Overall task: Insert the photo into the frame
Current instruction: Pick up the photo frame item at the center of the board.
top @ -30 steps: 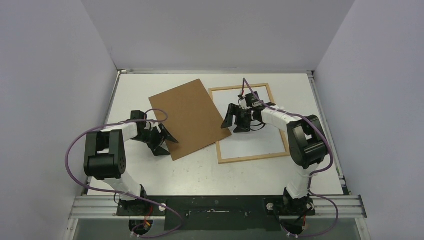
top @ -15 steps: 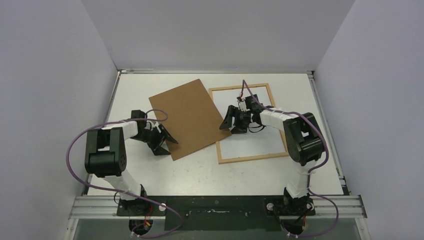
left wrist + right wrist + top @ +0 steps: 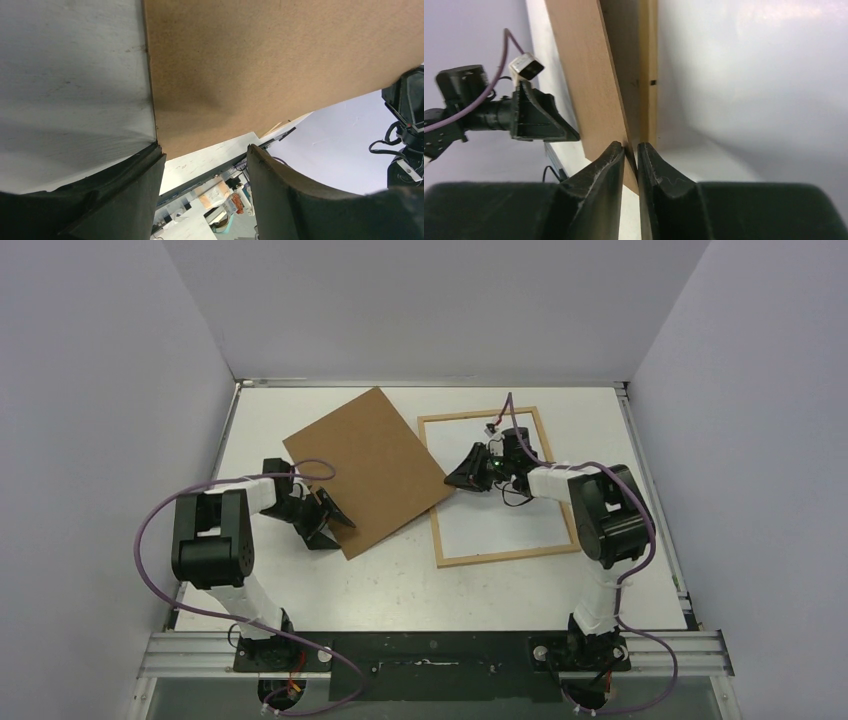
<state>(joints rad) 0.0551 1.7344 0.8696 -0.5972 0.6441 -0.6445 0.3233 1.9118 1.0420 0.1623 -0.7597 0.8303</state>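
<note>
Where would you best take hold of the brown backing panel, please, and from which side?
By its thin right corner, from the right, one finger above and one below: the backing panel is tilted, and that corner is held up over the left strip of the frame, leaving a gap beneath. The right gripper pinches there.

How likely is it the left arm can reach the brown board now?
Probably yes: the left gripper hangs open at the near edge of the brown board, nothing between; the right gripper pinches its right corner.
</note>
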